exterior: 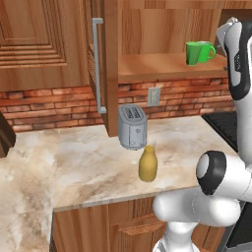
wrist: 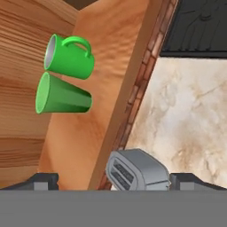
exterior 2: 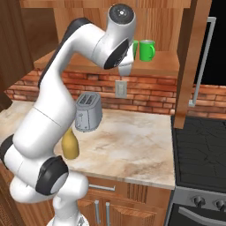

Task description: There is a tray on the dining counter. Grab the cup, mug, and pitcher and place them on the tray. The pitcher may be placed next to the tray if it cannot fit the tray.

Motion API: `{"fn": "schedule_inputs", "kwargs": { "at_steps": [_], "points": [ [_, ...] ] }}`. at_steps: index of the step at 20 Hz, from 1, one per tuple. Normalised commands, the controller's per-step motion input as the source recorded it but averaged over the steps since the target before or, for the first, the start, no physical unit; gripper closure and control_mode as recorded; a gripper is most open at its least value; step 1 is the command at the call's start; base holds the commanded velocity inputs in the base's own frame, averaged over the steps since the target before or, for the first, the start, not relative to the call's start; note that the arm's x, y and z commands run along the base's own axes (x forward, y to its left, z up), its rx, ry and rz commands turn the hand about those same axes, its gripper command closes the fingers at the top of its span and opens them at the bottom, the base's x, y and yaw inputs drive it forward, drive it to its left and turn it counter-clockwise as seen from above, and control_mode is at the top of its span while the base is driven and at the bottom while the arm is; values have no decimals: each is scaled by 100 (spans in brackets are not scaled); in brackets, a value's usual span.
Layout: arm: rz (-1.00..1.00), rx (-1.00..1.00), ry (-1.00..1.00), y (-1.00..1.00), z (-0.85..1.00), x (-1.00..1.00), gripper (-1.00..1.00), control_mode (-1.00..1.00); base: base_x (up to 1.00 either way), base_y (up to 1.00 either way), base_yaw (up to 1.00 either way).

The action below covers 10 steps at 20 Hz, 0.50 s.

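Hovering high near the wooden shelf (exterior: 162, 64), my end effector (wrist: 113, 179) has its fingertips (wrist: 44, 181) spread wide with nothing between them. Ahead of it in the hand view, the mug (wrist: 71, 55) and the cup (wrist: 62, 95) stand side by side on that shelf, touching or nearly so, the mug's handle turned away from the cup. Below the end effector sits the grey toaster (wrist: 137, 170) on the marbled surface (exterior: 88, 162), and just in front of the toaster stands the pitcher (exterior: 147, 164). I see neither tray nor dining counter from here, so every item is yet to be carried.

My worry is the tight pairing: closing on the cup could nudge the mug off the shelf edge, or a finger could catch the mug's handle. Reaching under the shelf's upper boards may also jam my wrist.

The hand view separates cup from mug clearly; in the right base view my arm covers most of the cup (exterior 2: 135, 49) beside the mug (exterior 2: 146, 50). Both base views show the pitcher, and the right one the stove (exterior 2: 198, 145).
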Motion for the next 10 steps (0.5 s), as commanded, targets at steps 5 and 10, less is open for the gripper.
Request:
{"fn": "schedule_inputs", "kwargs": {
  "at_steps": [5,10],
  "points": [
    [0,7,-1,0,0,41,-100,-100,0,0,0],
    [0,10,-4,0,0,47,-100,-100,0,0,0]
  ]
}}
